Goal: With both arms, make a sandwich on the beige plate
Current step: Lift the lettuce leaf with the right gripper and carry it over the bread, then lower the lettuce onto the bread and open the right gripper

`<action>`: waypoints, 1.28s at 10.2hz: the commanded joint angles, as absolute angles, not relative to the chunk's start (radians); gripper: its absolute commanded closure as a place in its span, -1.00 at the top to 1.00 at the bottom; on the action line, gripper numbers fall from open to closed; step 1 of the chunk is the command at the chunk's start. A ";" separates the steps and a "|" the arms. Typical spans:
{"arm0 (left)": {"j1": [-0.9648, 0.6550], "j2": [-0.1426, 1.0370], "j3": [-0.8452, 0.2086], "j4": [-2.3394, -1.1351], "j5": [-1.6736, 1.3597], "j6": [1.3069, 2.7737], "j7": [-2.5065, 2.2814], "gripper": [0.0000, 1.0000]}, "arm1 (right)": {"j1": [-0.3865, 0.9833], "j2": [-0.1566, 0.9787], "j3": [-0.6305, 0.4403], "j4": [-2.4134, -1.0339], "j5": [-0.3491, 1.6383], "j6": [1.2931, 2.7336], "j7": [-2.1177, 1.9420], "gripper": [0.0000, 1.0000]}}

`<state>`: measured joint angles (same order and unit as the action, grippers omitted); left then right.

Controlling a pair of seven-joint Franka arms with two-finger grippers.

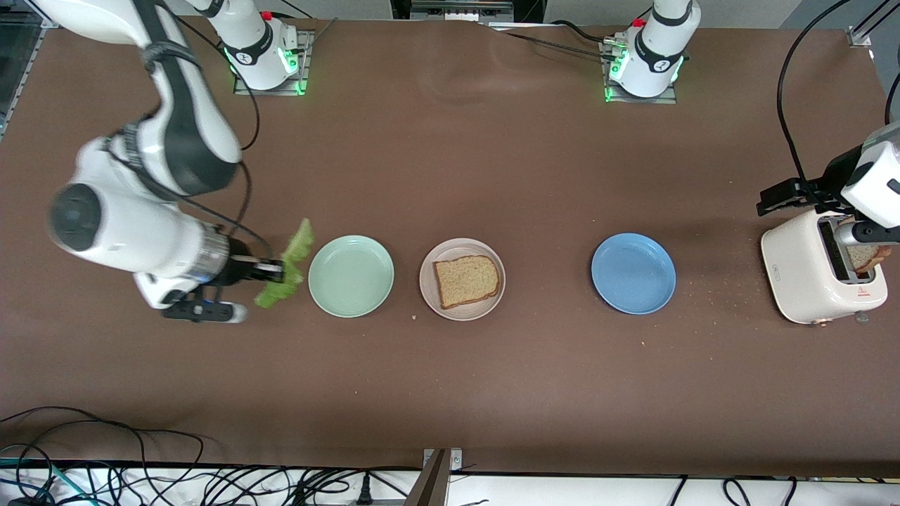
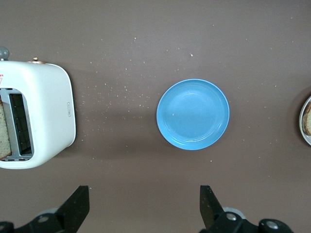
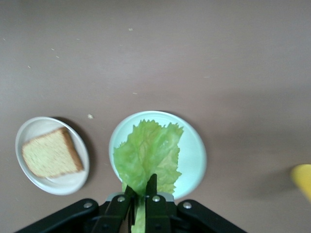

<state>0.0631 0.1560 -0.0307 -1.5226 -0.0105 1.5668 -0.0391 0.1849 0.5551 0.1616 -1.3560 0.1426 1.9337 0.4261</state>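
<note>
I see the beige plate [image 1: 462,279] at the middle of the desk [image 1: 450,393], round, shallow and matte, with one brown wholegrain bread slice [image 1: 466,280] lying flat on it, its crust darker than its grainy face. At the plate's 9 o'clock in the front view sits a mint-green plate [image 1: 351,275], bare and smooth. The ruffled green lettuce leaf [image 1: 287,270] hangs over the desk just off that plate's rim, pinched by my right end effector [image 1: 271,270], whose fingers [image 3: 151,187] press together on its stem end; in the right wrist view the leaf covers much of the green plate. At the beige plate's 3 o'clock lies a glossy blue plate [image 1: 633,273], with crumbs scattered on the desk past it. Further that way stands a cream toaster [image 1: 819,270] with a second bread slice [image 1: 866,257] in its slot, partly hidden. My left end effector [image 2: 144,206] hovers above the toaster, fingers spread wide and holding nothing.
</note>
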 commanded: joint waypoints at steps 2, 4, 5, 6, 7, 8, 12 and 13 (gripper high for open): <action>0.051 0.176 -0.031 -1.479 0.021 1.537 -0.040 1.00 | 0.316 0.748 0.158 -1.143 0.147 2.018 0.794 -1.00; 0.051 0.176 -0.031 -1.480 0.018 1.537 -0.040 1.00 | 0.369 0.805 0.163 -1.131 0.156 2.139 0.982 -1.00; 0.051 0.178 -0.031 -1.480 0.021 1.537 -0.040 1.00 | 0.405 0.831 0.169 -1.131 0.170 2.198 1.076 -1.00; 0.051 0.178 -0.031 -1.480 0.021 1.537 -0.040 1.00 | 0.431 0.853 0.170 -1.131 0.178 2.254 1.148 -1.00; 0.051 0.178 -0.031 -1.480 0.021 1.537 -0.040 1.00 | 0.466 0.868 0.170 -1.131 0.190 2.288 1.208 -1.00; 0.051 0.178 -0.031 -1.480 0.021 1.537 -0.040 1.00 | 0.486 0.885 0.170 -1.131 0.192 2.298 1.265 -1.00; 0.044 0.183 -0.031 -1.479 0.021 1.537 -0.040 1.00 | 0.521 0.899 0.169 -1.147 0.270 2.269 1.341 -1.00; 0.044 0.183 -0.031 -1.480 0.023 1.537 -0.040 1.00 | 0.525 0.911 0.169 -1.149 0.262 2.269 1.339 -1.00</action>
